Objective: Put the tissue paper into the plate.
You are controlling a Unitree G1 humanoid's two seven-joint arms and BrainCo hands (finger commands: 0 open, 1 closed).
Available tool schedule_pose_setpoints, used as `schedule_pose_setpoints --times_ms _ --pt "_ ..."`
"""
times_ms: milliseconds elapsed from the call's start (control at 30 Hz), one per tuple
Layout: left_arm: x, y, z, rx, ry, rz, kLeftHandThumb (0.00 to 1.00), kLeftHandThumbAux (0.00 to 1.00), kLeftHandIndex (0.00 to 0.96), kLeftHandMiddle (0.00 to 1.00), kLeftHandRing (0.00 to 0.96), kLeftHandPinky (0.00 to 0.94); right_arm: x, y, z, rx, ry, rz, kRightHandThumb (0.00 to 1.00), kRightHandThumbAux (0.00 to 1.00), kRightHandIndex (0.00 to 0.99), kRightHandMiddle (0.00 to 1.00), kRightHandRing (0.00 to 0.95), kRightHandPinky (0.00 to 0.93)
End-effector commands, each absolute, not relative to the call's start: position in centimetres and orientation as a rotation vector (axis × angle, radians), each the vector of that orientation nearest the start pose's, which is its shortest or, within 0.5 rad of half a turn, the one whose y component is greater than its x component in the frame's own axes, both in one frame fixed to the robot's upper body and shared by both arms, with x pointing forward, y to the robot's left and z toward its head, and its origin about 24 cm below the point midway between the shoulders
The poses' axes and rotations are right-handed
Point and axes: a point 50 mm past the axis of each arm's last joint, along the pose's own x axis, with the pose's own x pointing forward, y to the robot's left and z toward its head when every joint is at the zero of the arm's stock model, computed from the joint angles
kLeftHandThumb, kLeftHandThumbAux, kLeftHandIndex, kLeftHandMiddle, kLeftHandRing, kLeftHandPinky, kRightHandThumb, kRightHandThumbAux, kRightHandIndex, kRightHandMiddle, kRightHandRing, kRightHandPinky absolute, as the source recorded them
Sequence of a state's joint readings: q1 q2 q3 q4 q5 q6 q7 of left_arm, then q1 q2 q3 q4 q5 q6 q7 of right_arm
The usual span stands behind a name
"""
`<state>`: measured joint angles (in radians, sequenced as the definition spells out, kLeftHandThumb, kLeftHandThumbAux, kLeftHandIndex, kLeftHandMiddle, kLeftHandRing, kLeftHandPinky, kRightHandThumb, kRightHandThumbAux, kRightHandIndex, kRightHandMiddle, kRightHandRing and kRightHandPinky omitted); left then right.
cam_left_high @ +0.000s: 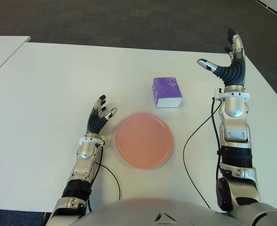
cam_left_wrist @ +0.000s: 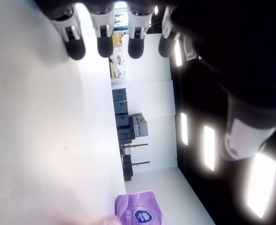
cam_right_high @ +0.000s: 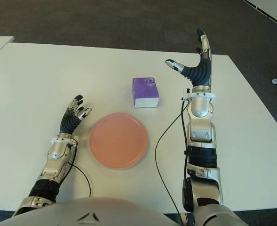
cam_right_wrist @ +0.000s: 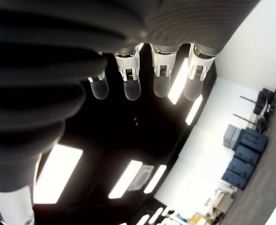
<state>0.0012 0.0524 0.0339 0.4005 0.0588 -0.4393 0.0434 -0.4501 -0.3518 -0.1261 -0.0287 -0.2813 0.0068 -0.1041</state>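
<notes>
Your right hand's fingers (cam_left_high: 234,44) spread wide, empty, raised near the table's (cam_left_high: 44,94) right edge. The tissue paper (cam_left_high: 167,92), a purple pack with a white side, lies flat mid-table beyond the pink plate (cam_left_high: 144,140), long axis roughly front-to-back. Your left hand (cam_left_high: 99,117), relaxed and empty, shows left of the plate.

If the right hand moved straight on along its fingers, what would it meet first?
Probably nothing: the right hand, open, points beyond the table edge and upward. The tissue pack lies to its left, off that line.
</notes>
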Motion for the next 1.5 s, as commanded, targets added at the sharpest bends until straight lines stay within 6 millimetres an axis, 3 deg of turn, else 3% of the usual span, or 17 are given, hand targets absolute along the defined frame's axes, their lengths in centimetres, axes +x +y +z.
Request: schedule_pose_setpoints --times_ms 33,233,467,600,733,867,1100,1500 --pt "23.6 16.9 -1.3 0.104 -0.015 0.066 0.000 0.577 0.000 0.000 0.000 0.000 32.2 -20.9 21.6 -0.655 -0.514 -0.221 0.099 0.652 0.005 0.015 0.000 0.000" --pt "23.6 16.9 -1.3 0.104 -0.015 0.064 0.000 0.575 0.000 0.000 0.000 0.000 32.7 -19.3 22.8 -0.757 -0.541 -0.116 0.121 0.626 0.001 0.015 0.000 0.000" --pt "23.6 16.9 -1.4 0.108 -0.011 0.064 0.000 0.568 0.000 0.000 0.000 0.000 34.7 -16.4 21.6 -0.864 -0.495 0.074 0.225 0.532 0.000 0.001 0.000 0.000" --pt "23.6 17.0 -1.4 0.111 -0.018 0.064 0.000 0.564 0.000 0.000 0.000 0.000 35.6 -15.7 21.3 -0.966 -0.491 0.159 0.266 0.493 0.000 0.000 0.000 0.000" --pt "23.6 17.1 -1.5 0.112 -0.017 0.065 0.000 0.562 0.000 0.000 0.000 0.000 38.1 -14.7 18.8 -1.148 -0.448 0.234 0.317 0.430 0.000 0.000 0.000 0.000" --pt "23.6 17.2 -1.6 0.116 -0.009 0.066 0.000 0.561 0.000 0.000 0.000 0.000 39.2 -14.0 16.5 -1.284 -0.434 0.270 0.332 0.390 0.000 0.000 0.000 0.000" --pt "23.7 17.1 -1.6 0.109 0.002 0.081 0.000 0.560 0.000 0.000 0.000 0.000 39.2 -13.6 14.6 -1.444 -0.460 0.368 0.308 0.353 0.000 0.000 0.000 0.000" --pt "23.4 17.2 -1.4 0.103 -0.008 0.099 0.000 0.564 0.000 0.000 0.000 0.000 38.8 -14.3 12.0 -1.567 -0.445 0.487 0.286 0.382 0.000 0.000 0.000 0.000"
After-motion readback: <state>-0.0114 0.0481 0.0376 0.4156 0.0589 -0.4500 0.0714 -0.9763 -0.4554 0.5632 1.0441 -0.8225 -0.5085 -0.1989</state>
